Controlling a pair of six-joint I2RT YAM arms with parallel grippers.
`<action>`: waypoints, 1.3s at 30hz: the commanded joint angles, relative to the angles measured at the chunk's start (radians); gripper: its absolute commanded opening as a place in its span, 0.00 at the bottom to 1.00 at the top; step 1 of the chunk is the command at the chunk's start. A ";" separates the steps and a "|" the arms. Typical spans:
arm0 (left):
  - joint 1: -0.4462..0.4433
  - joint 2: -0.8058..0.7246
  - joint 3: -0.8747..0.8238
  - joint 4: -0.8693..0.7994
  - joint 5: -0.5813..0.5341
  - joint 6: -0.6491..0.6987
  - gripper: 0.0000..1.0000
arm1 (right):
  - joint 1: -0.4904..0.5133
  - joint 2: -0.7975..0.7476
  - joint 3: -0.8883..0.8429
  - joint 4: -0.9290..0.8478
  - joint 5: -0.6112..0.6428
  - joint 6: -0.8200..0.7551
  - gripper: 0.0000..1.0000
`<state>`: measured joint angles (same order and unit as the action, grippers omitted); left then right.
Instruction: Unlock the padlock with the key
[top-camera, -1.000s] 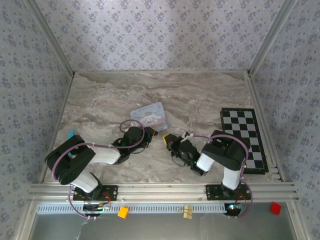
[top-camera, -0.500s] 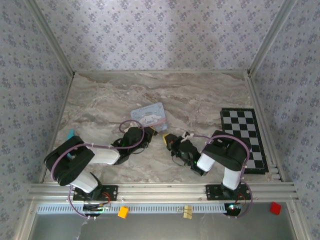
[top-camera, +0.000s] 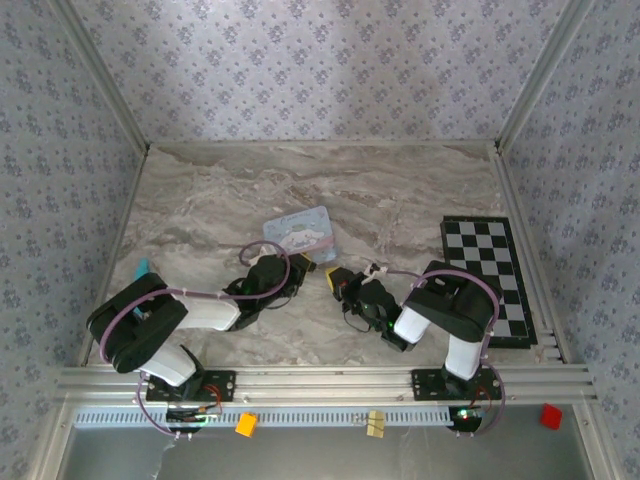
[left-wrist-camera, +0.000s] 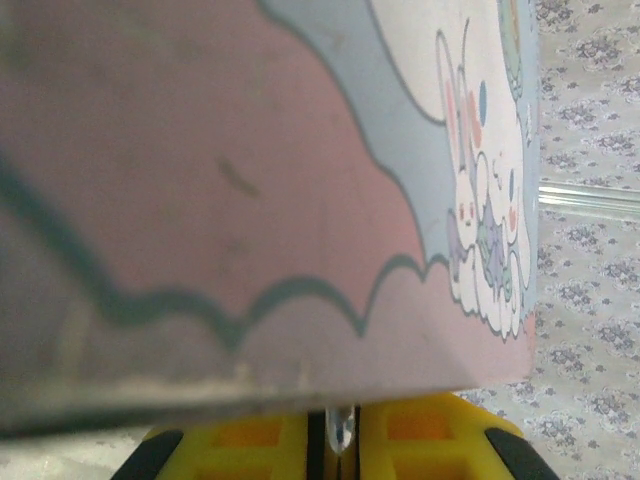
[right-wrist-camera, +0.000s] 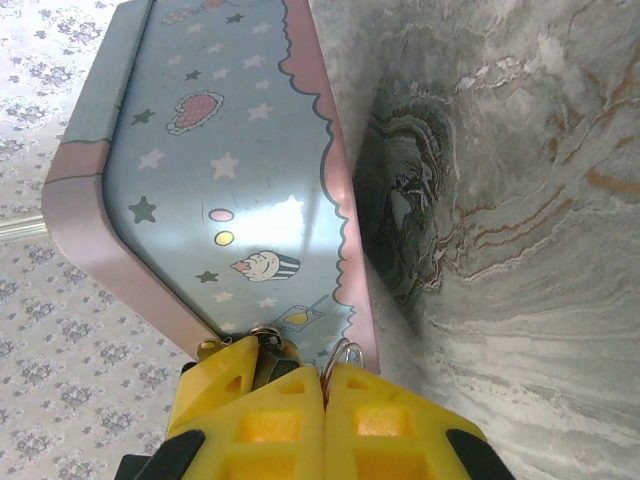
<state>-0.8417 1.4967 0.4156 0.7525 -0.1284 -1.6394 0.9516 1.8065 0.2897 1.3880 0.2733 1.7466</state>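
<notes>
Little has moved: the light-blue rectangular tin with a cartoon picture has nudged a touch to the right, and the left arm's elbow has slid slightly toward the near edge of the marbled surface. The right arm sits as it did.

Both claws meet at the tin's near side. The left claw is pinched on a slim silvery sliver that we take to be the shackle of the tiny padlock, seen edge-on. It stands out between the yellow fingers, pointing up at the tin's side, which looms very close in the left wrist view.

The right claw has its fingers pressed together, and a thin silvery loop rises at their tips. We read it as the ring of the thin metal key, which the claw holds.

So the padlock lies just to the left of the key, and the right arm must bring the key across.
</notes>
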 joint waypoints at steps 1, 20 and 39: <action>-0.011 0.000 0.005 0.062 -0.014 0.000 0.03 | -0.005 -0.013 0.007 0.005 0.013 -0.005 0.00; 0.003 -0.012 -0.018 0.053 -0.060 0.013 0.03 | -0.008 -0.033 -0.029 0.005 0.014 -0.007 0.00; -0.020 0.038 0.002 0.103 -0.027 -0.002 0.03 | -0.006 -0.018 0.006 0.005 -0.005 -0.003 0.00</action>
<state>-0.8532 1.5230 0.4000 0.7673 -0.1539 -1.6321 0.9443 1.7870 0.2813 1.3808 0.2649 1.7466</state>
